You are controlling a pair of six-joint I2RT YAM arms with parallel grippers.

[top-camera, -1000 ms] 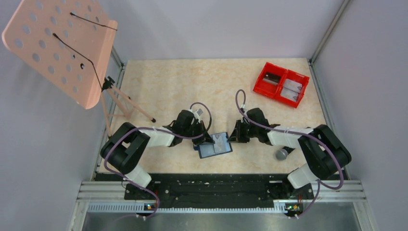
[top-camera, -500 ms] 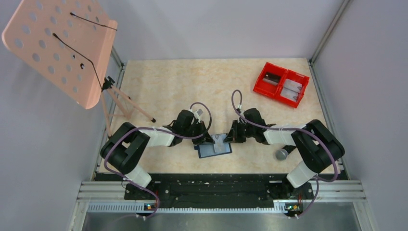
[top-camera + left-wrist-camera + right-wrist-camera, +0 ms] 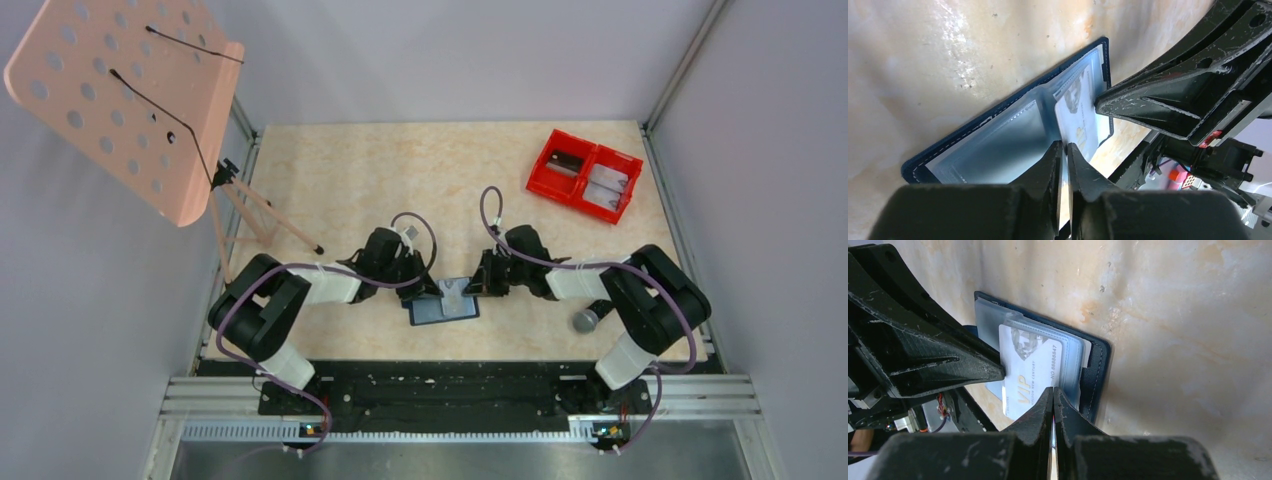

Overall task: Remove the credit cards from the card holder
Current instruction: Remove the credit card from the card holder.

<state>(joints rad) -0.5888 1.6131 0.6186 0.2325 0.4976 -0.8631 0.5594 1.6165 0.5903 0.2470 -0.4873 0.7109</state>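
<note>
Over the last second the right gripper had moved only slightly left, having already been at the wallet. The wallet itself had slid a little to the left, and the left gripper had hardly moved.

The right gripper's fingers were drawn together to a thin slit. Their tips sat at one edge of a pale card printed with "VIP" in gold and a number along one side. I could not tell whether the card was pinched between them or only touched by the tips.

The left gripper was narrowed in the same way, with a thin pale strip showing between its fingers. Its tips rested near the wallet's fold, at the card's opposite edge. In each wrist view the other gripper showed as a black wedge with its point touching the card.

The wallet lay open on the table between the two grippers, pale inner faces up and a navy border around them. The card lay face up on the half nearer the right arm. It lay on top of the clear pocket. The other half showed only an empty-looking clear sleeve.

A microphone with a grey head lay beside the right arm, well apart from the wallet. A red two-part bin stood at the far right of the table. A pink perforated stand stood at the far left.
</note>
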